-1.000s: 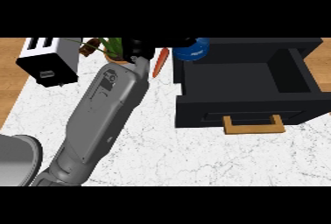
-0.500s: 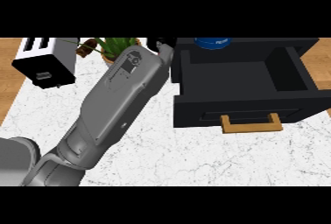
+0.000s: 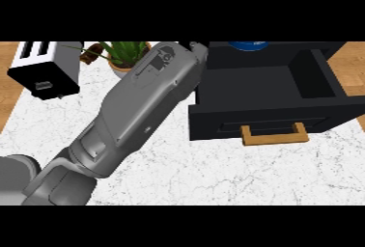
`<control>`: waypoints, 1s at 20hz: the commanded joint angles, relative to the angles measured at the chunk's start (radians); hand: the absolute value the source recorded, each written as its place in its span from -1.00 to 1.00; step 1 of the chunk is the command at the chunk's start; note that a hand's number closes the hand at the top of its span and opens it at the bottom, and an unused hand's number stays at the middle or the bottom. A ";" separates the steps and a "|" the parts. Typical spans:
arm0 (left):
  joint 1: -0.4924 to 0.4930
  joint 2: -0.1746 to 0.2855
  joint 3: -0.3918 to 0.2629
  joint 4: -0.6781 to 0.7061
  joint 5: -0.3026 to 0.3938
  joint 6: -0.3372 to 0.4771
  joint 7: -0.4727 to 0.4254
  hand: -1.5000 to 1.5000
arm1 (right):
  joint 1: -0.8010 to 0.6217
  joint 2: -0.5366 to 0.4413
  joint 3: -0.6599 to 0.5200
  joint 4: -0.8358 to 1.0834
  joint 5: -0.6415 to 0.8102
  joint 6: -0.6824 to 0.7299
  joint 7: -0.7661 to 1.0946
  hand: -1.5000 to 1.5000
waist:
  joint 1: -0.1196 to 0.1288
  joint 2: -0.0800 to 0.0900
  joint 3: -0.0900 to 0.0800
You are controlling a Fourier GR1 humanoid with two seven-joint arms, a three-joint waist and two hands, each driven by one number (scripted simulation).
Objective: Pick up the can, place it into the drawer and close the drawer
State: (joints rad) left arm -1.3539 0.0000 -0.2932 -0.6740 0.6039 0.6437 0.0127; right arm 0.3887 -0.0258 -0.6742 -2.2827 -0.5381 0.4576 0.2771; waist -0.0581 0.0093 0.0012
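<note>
Left of the open drawer [image 3: 214, 125], near toaster [image 3: 44, 67] and plant [image 3: 122, 52], forearm [image 3: 143, 106] mostly hides robot hand [image 3: 192, 46]; state unclear.

Black drawer [image 3: 214, 126] with tan handle [image 3: 274, 139], blue can [image 3: 247, 45], grey forearm [image 3: 143, 101], white grey-veined counter [image 3: 214, 178], green plant [image 3: 125, 50].

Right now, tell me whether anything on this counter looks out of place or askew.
Nothing looks spilled, damaged or askew. The drawer stands pulled open, as the job needs. The blue can shows only partly at the view's top edge, beyond the drawer's back. The toaster and the plant stand upright.
</note>
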 commanded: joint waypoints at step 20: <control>-0.051 0.000 -0.316 0.173 0.276 0.170 -0.095 -1.00 | -0.066 -0.019 0.042 0.016 0.005 -0.010 0.022 -1.00 | -0.052 0.011 0.002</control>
State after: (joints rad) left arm -1.4109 0.0003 -0.5437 -0.4894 0.8462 0.7415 -0.0781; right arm 0.3413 -0.0438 -0.6426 -2.2850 -0.5301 0.4364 0.3088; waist -0.0895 0.0182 0.0023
